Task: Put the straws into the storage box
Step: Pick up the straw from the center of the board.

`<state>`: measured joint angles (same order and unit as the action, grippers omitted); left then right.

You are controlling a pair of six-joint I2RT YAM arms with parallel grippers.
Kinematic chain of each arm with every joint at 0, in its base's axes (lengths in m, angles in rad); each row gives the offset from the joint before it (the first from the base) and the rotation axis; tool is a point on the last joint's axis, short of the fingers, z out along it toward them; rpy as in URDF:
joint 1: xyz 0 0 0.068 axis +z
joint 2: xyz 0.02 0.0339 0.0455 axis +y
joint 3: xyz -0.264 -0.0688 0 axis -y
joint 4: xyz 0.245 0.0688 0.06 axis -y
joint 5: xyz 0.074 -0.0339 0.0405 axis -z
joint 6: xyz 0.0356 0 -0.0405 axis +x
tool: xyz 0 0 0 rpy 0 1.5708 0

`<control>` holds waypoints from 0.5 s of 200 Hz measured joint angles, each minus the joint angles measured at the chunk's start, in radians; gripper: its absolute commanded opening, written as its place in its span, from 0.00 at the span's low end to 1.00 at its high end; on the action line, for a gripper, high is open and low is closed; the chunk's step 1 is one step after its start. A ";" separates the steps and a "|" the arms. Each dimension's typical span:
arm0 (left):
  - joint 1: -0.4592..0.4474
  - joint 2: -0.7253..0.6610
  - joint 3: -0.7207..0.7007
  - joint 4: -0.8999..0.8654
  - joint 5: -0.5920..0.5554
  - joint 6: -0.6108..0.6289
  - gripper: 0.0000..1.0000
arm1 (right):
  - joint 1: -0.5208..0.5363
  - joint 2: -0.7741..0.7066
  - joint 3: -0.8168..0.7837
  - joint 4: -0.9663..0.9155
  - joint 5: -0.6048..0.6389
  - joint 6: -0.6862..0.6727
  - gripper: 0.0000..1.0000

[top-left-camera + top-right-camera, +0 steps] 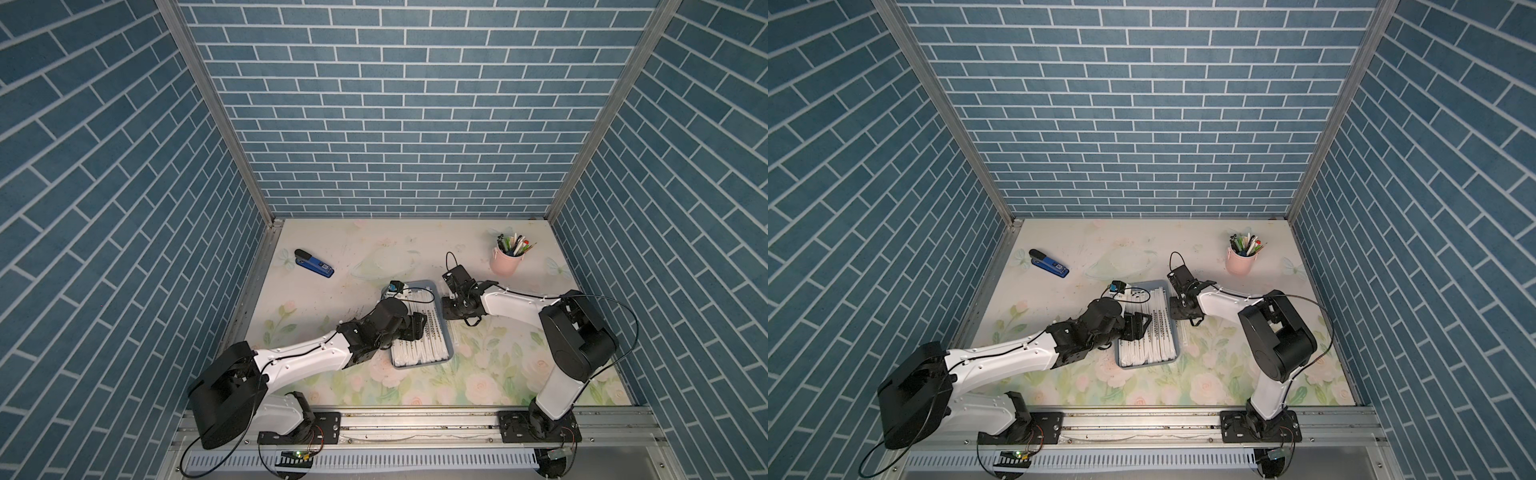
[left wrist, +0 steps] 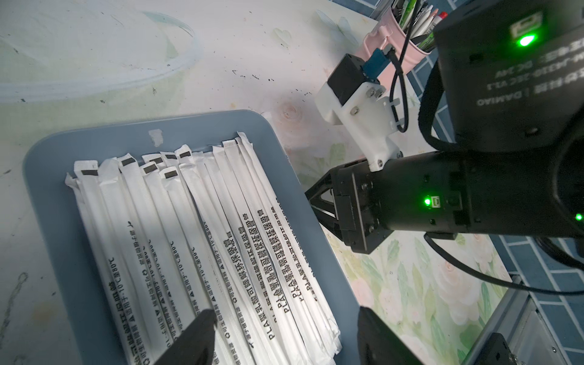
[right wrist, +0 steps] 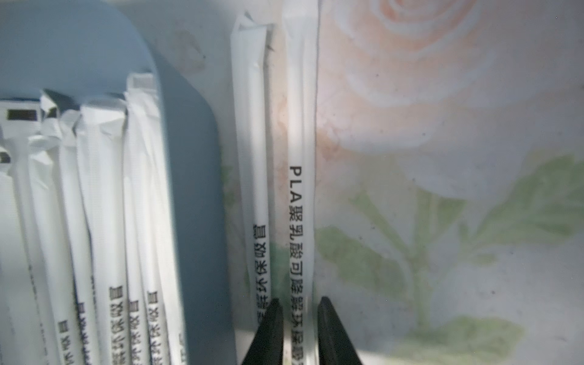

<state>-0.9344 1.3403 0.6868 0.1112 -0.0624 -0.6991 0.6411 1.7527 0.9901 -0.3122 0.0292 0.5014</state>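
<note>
The storage box (image 1: 419, 365) (image 1: 1146, 363) is a blue-grey tray mid-table, filled with several white wrapped straws (image 1: 424, 349) (image 2: 189, 221). Two more straws lie on the table just outside its right rim (image 3: 189, 158): one nearer the rim (image 3: 252, 158) and a printed one (image 3: 301, 126) (image 1: 1183, 336). My right gripper (image 3: 300, 319) (image 1: 448, 312) is down over the printed straw, its jaws narrowly open with one finger on each side of it. My left gripper (image 2: 287, 338) (image 1: 419, 324) hovers open over the straws in the box, holding nothing.
A pink cup of pens (image 1: 505, 264) stands at the back right. A blue-and-black stapler (image 1: 314, 263) lies at the back left. Brick-patterned walls close three sides, and a metal rail (image 1: 415, 419) runs along the front.
</note>
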 measured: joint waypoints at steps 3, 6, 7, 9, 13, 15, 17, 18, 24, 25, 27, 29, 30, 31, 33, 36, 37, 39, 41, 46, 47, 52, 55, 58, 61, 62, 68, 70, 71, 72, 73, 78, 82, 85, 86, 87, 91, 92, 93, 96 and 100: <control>0.000 0.001 0.000 0.000 0.000 0.000 0.74 | 0.000 0.000 0.000 0.003 0.001 -0.003 0.15; 0.000 0.001 0.000 0.000 0.000 0.000 0.74 | 0.000 0.001 0.000 0.005 0.001 -0.003 0.13; 0.000 0.001 0.000 0.000 0.000 0.000 0.74 | 0.000 0.002 0.000 0.005 0.001 -0.002 0.13; 0.000 0.002 0.000 0.000 0.000 0.000 0.74 | 0.000 0.002 0.000 0.006 0.003 -0.005 0.12; 0.000 0.002 0.000 0.000 0.000 0.000 0.74 | 0.000 0.002 0.000 0.008 0.004 -0.008 0.11; 0.000 0.002 0.000 -0.001 0.000 0.001 0.74 | 0.000 0.002 0.000 0.008 0.006 -0.008 0.10; 0.000 0.002 0.000 -0.001 0.000 0.001 0.74 | 0.000 0.002 0.000 0.009 0.007 -0.010 0.09; 0.000 0.002 0.000 -0.001 0.000 0.001 0.74 | 0.000 0.002 -0.001 0.009 0.007 -0.010 0.09; 0.000 0.002 0.000 -0.001 0.000 0.001 0.74 | -0.001 0.002 -0.002 0.010 0.011 -0.012 0.07; 0.000 0.002 0.000 -0.001 -0.001 0.002 0.74 | -0.001 0.002 -0.002 0.010 0.011 -0.012 0.06; 0.000 0.002 0.000 -0.001 -0.001 0.001 0.74 | -0.001 0.002 -0.003 0.010 0.013 -0.012 0.06; 0.000 0.002 0.001 -0.001 -0.001 0.002 0.74 | -0.001 0.002 -0.003 0.010 0.014 -0.013 0.06; 0.000 0.002 0.001 -0.001 -0.002 0.002 0.74 | -0.001 0.002 -0.003 0.010 0.015 -0.013 0.06; 0.000 0.002 0.001 -0.001 -0.002 0.002 0.74 | -0.001 0.002 -0.003 0.010 0.015 -0.013 0.05; 0.000 0.002 0.001 -0.001 -0.002 0.003 0.73 | -0.002 0.002 -0.003 0.010 0.016 -0.012 0.05; 0.000 0.002 0.001 -0.002 -0.003 0.003 0.74 | -0.002 0.001 -0.003 0.010 0.018 -0.014 0.05; 0.000 0.002 0.001 -0.002 -0.003 0.003 0.74 | -0.003 0.000 -0.003 0.010 0.019 -0.014 0.05; 0.000 0.002 0.001 -0.002 -0.004 0.003 0.74 | -0.003 0.000 -0.004 0.010 0.019 -0.014 0.05; 0.001 0.002 0.001 -0.003 -0.004 0.004 0.74 | -0.004 -0.002 -0.005 0.010 0.021 -0.013 0.05; 0.002 0.002 0.001 -0.005 -0.006 0.004 0.74 | -0.004 -0.005 -0.007 0.010 0.024 -0.016 0.05; 0.002 0.002 0.001 -0.005 -0.006 0.004 0.74 | -0.004 -0.005 -0.007 0.009 0.024 -0.016 0.05; 0.003 0.002 0.001 -0.008 -0.008 0.005 0.74 | -0.005 -0.010 -0.010 0.005 0.029 -0.019 0.04; 0.005 0.001 0.001 -0.010 -0.008 0.006 0.74 | -0.005 -0.014 -0.013 0.002 0.031 -0.020 0.04; 0.006 0.001 0.001 -0.011 -0.008 0.006 0.74 | -0.007 -0.018 -0.016 -0.002 0.034 -0.021 0.04; 0.007 0.000 0.001 -0.014 -0.009 0.007 0.74 | -0.008 -0.023 -0.019 -0.008 0.035 -0.022 0.04; 0.008 0.000 0.001 -0.015 -0.009 0.007 0.74 | -0.008 -0.025 -0.020 -0.009 0.036 -0.022 0.04; 0.012 -0.002 0.001 -0.018 -0.011 0.008 0.74 | -0.010 -0.035 -0.024 -0.020 0.039 -0.026 0.04; 0.014 -0.003 0.001 -0.019 -0.012 0.008 0.74 | -0.011 -0.040 -0.026 -0.025 0.041 -0.028 0.04; 0.014 -0.004 0.001 -0.020 -0.011 0.008 0.74 | -0.011 -0.042 -0.026 -0.026 0.042 -0.028 0.04; 0.016 -0.004 0.001 -0.021 -0.012 0.008 0.74 | -0.012 -0.044 -0.027 -0.028 0.042 -0.028 0.04; 0.016 -0.005 0.001 -0.021 -0.012 0.008 0.74 | -0.012 -0.046 -0.027 -0.030 0.042 -0.028 0.04; 0.022 -0.009 0.001 -0.025 -0.014 0.008 0.74 | -0.013 -0.060 -0.029 -0.041 0.045 -0.029 0.04; 0.026 -0.013 0.001 -0.029 -0.016 0.008 0.74 | -0.013 -0.071 -0.029 -0.048 0.046 -0.029 0.04; 0.029 -0.017 0.001 -0.031 -0.017 0.008 0.74 | -0.014 -0.079 -0.029 -0.053 0.048 -0.029 0.04; 0.030 -0.018 0.001 -0.031 -0.017 0.008 0.74 | -0.014 -0.084 -0.029 -0.056 0.048 -0.029 0.04; 0.031 -0.019 0.001 -0.032 -0.018 0.008 0.74 | -0.014 -0.086 -0.029 -0.057 0.048 -0.029 0.04; 0.036 -0.024 0.001 -0.034 -0.021 0.008 0.74 | -0.014 -0.099 -0.029 -0.063 0.050 -0.029 0.04; 0.037 -0.025 0.001 -0.034 -0.021 0.008 0.74 | -0.014 -0.102 -0.029 -0.064 0.050 -0.029 0.04; 0.038 -0.027 0.001 -0.034 -0.022 0.008 0.74 | -0.014 -0.104 -0.029 -0.065 0.050 -0.029 0.04; 0.042 -0.032 0.001 -0.035 -0.023 0.009 0.74 | -0.014 -0.117 -0.029 -0.070 0.051 -0.029 0.04; 0.046 -0.037 0.001 -0.038 -0.024 0.009 0.74 | -0.014 -0.130 -0.029 -0.076 0.052 -0.029 0.04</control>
<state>-0.8886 1.3033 0.6880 0.0734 -0.0864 -0.6899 0.6270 1.6230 0.9611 -0.3878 0.0814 0.4725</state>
